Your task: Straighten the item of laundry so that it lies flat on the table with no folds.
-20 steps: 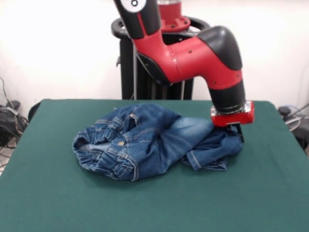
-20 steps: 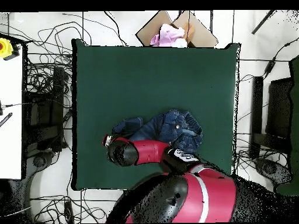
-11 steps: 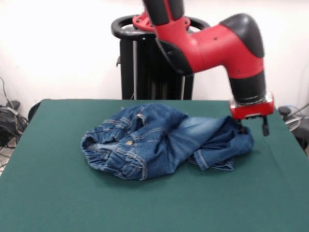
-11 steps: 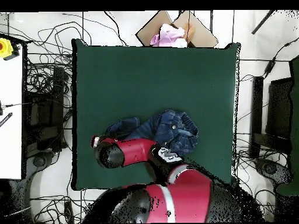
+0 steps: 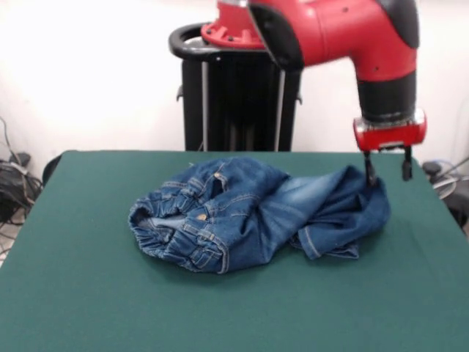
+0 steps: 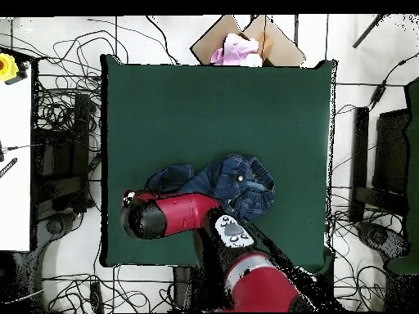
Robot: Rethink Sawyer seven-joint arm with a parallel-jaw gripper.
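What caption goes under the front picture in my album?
Red robot arm's gripper hangs open at one end of crumpled blue denim jeans on the dark green table.

The jeans [image 5: 256, 214] lie bunched on the table [image 5: 88, 293], a little right of the front view's centre (waistband end at the left). The gripper [image 5: 386, 169] hangs at their right end, one finger [image 5: 369, 170] touching the cloth, the other beside it.
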